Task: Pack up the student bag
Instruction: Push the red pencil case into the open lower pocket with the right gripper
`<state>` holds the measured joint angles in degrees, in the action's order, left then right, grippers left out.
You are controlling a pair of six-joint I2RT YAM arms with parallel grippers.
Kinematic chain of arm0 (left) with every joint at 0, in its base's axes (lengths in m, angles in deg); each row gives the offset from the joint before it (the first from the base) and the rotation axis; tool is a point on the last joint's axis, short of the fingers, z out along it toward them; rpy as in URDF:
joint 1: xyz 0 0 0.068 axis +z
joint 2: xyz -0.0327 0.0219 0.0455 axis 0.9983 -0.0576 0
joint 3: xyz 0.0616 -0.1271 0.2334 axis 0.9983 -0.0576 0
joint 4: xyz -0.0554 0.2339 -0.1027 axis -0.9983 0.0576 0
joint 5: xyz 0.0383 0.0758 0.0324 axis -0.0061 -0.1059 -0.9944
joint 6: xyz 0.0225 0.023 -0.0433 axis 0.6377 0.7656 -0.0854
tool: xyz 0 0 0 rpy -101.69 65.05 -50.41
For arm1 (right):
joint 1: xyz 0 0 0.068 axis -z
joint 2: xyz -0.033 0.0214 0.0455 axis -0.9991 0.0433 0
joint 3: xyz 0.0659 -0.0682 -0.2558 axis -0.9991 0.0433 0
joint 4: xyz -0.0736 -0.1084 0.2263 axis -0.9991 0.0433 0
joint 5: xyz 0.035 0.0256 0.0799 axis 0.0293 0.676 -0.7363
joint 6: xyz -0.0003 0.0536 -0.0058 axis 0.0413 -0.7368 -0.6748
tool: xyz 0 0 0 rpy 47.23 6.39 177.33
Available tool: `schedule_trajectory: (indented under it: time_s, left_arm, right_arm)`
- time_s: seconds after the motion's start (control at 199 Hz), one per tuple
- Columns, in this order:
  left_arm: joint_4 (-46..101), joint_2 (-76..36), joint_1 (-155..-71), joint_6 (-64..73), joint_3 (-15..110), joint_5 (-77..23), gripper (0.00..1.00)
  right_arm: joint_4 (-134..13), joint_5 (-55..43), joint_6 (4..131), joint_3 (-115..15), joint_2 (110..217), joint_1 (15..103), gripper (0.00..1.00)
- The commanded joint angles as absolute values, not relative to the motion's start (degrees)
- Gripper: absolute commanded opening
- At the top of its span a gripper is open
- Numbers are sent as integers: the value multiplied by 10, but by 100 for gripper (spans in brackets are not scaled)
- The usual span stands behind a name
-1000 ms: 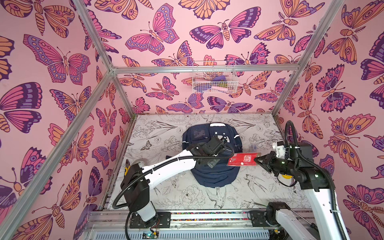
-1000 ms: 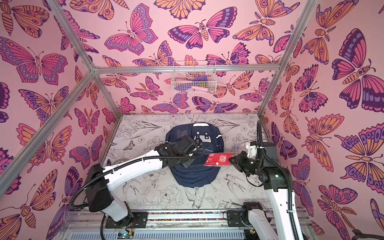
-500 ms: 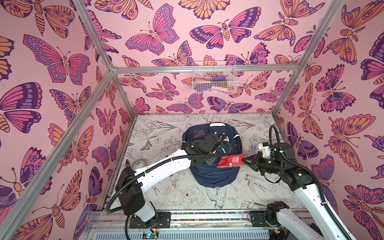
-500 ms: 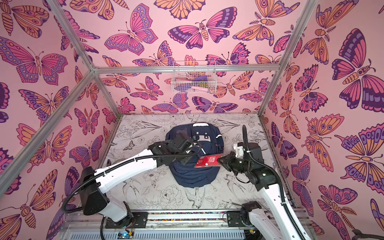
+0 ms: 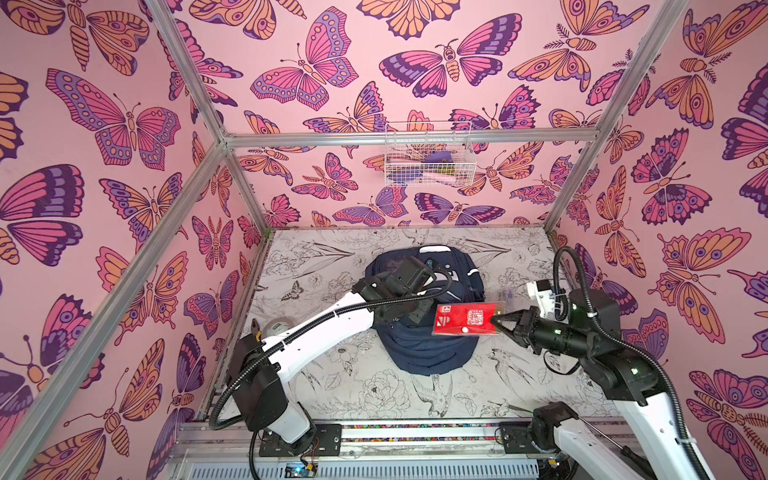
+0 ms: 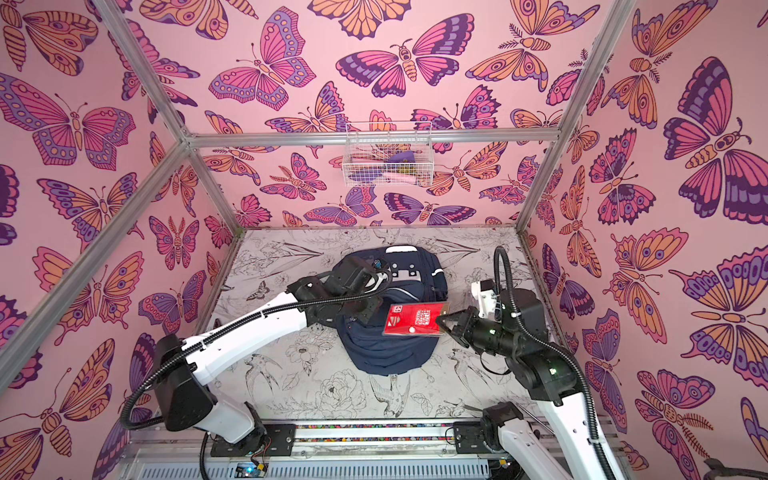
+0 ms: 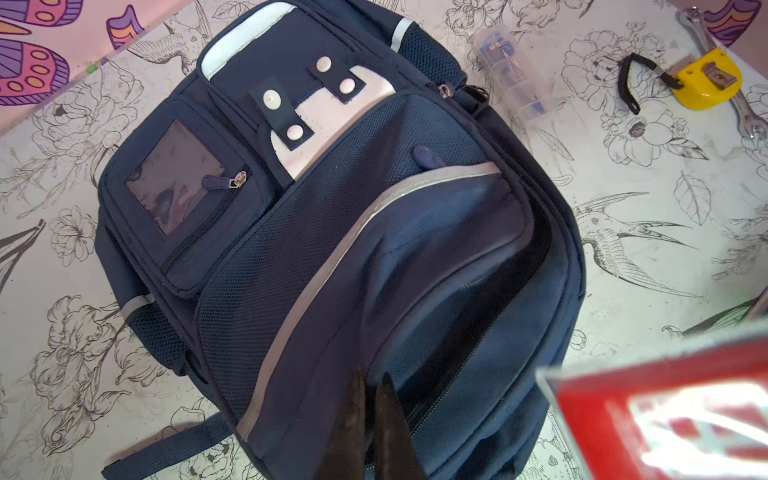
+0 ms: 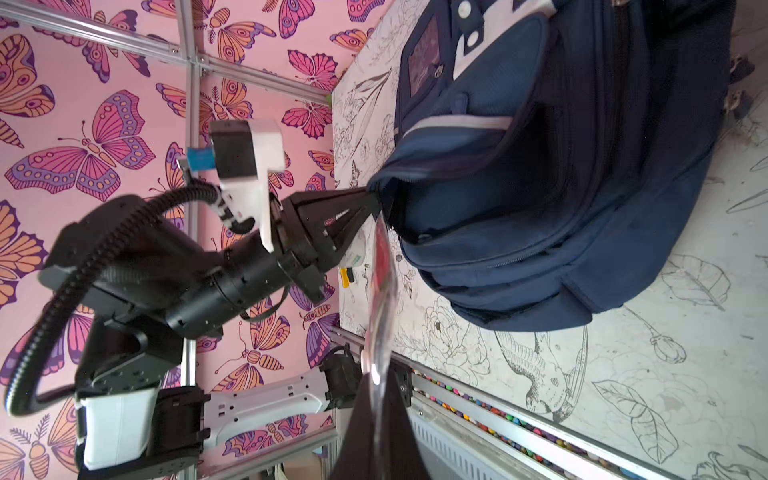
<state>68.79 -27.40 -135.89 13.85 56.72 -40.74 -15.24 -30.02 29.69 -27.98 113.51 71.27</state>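
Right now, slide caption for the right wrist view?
Left gripper pinches bag rim; right gripper holds red packet edge-on.

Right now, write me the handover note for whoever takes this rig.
Grips: the left pincer is shut on the student bag at its compartment rim, holding it open. The right pincer is shut on the red packet, over the bag by that opening, not inside.
Done: compartment unzipped.
Left: push the packet in. The clear plastic case, yellow tape measure and tape roll lie on the table, likely next.

The student bag (image 5: 428, 353) lies on the table (image 5: 374, 395), a flat packet (image 5: 465, 320) over its right edge.
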Motion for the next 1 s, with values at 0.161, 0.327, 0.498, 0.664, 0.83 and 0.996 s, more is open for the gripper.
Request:
schedule_trajectory:
  time_s: [0.161, 0.327, 0.498, 0.664, 0.83, 0.996]
  left_arm:
    - [663, -241, -1345, 111, 579, -356, 0]
    - [663, -235, -1343, 116, 570, -347, 0]
    - [656, -237, -1342, 117, 561, -334, 0]
    - [652, -238, -1341, 116, 561, -328, 0]
    - [648, -238, -1341, 117, 559, -317, 0]
    - [642, -229, -1341, 112, 545, -314, 0]
  right_arm:
    - [-198, -293, 247, -206, 1131, 702, 0]
    - [-324, -294, 200, -167, 1172, 700, 0]
    - [-454, -283, 171, -131, 1220, 692, 0]
    - [-519, -249, 164, -128, 1277, 665, 0]
    - [-541, -195, 186, -150, 1358, 613, 0]
    - [-566, -169, 203, -176, 1442, 586, 23]
